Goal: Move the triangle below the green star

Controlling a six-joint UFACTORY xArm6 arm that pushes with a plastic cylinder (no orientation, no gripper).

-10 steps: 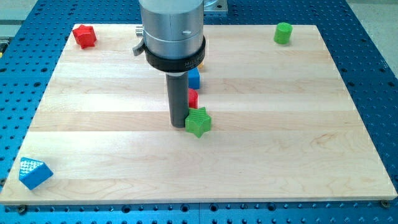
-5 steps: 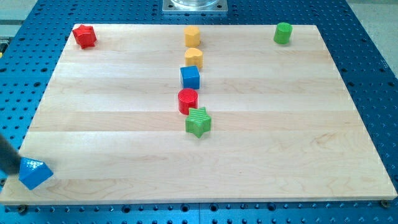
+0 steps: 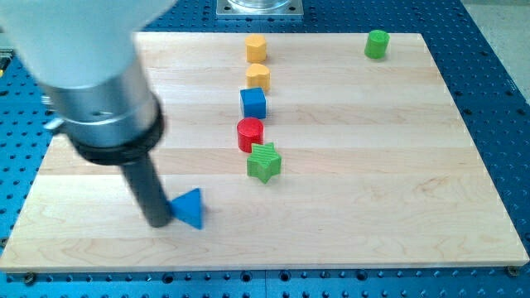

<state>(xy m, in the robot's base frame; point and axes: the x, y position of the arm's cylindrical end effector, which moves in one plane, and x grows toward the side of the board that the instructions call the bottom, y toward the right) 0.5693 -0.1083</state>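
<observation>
Down at the view's bottom, my tip (image 3: 157, 223) sits on the wooden board (image 3: 397, 207), pressed right against the left side of the blue triangle (image 3: 190, 208) — touching it, with the triangle just to the view's right of the rod. No fingers here to open or close, just the bare dark rod, holding nothing. The triangle lies below and to the left of the green star (image 3: 264, 162), near it but clearly apart, not yet underneath. Moving up the board, the star touches the red cylinder (image 3: 250, 134) just above it. Beyond that comes the blue cube (image 3: 253, 103), then an orange block (image 3: 258, 77), then another orange block (image 3: 256, 47) near the top edge, all in a rough line. Far off at the top right corner stands a green cylinder (image 3: 378, 43), well apart from everything else.
</observation>
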